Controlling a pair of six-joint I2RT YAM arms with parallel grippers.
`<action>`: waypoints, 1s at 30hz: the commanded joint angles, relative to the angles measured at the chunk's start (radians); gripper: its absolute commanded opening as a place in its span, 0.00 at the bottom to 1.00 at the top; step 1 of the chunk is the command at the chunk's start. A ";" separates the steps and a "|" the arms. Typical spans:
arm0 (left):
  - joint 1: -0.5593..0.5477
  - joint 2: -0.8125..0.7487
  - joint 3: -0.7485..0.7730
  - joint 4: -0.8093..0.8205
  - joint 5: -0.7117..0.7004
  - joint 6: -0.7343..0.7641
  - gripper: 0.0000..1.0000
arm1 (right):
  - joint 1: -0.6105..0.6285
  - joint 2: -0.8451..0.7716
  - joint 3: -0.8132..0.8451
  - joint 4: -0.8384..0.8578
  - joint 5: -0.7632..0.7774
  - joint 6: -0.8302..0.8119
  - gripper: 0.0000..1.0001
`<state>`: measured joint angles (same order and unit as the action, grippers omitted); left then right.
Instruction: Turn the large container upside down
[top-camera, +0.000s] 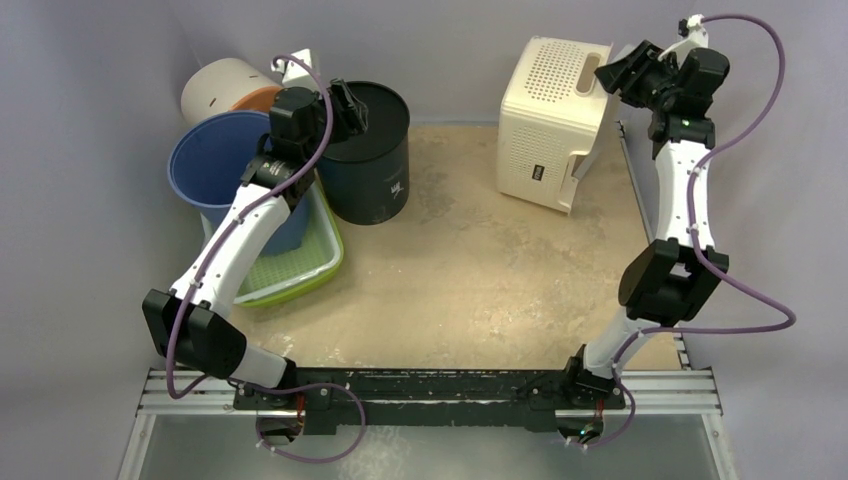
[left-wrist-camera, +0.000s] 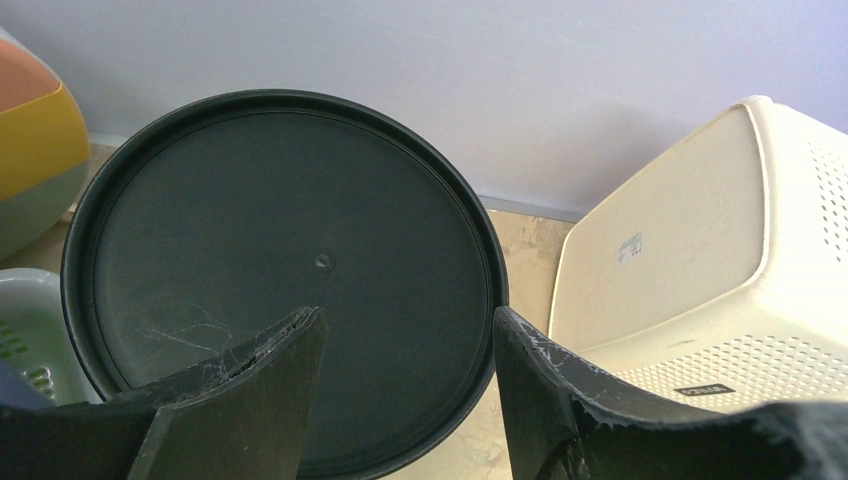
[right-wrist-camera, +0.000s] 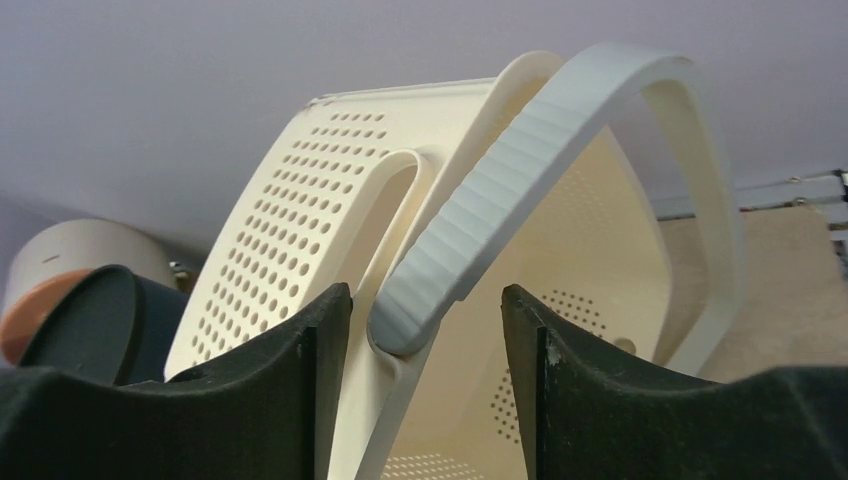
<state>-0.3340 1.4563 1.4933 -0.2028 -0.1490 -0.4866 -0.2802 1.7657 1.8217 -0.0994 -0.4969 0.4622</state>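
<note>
The large container (top-camera: 553, 120) is a cream perforated basket at the back right of the table. It lies tipped on its side, with its open mouth (right-wrist-camera: 560, 300) facing my right gripper. My right gripper (top-camera: 615, 72) is up at its top right edge. In the right wrist view this gripper (right-wrist-camera: 425, 300) is open, and the basket's rim and the end of its pale ribbed handle (right-wrist-camera: 520, 170) stand between the fingers, unclamped. My left gripper (top-camera: 350, 108) (left-wrist-camera: 410, 320) hovers open over the flat top of a black bucket (left-wrist-camera: 290, 270), holding nothing.
The black bucket (top-camera: 370, 150) stands at the back centre-left. Beside it are a blue tub (top-camera: 215, 160), a green tray (top-camera: 300, 260) and a white and orange vessel (top-camera: 230, 88). Walls close the back and left. The table's right edge (top-camera: 640, 200) runs under my right arm.
</note>
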 joint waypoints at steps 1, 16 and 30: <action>0.009 0.001 0.025 0.052 0.015 0.001 0.61 | 0.019 0.067 0.039 -0.396 0.142 -0.163 0.61; 0.009 0.041 0.045 0.064 0.058 -0.006 0.60 | 0.042 0.057 0.221 -0.516 0.352 -0.261 0.72; 0.008 0.035 0.023 0.074 0.059 -0.020 0.59 | 0.148 0.145 0.302 -0.615 0.582 -0.331 0.70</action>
<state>-0.3340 1.5070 1.4948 -0.1856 -0.1001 -0.4942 -0.1284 1.8915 2.1956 -0.5419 -0.0238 0.1905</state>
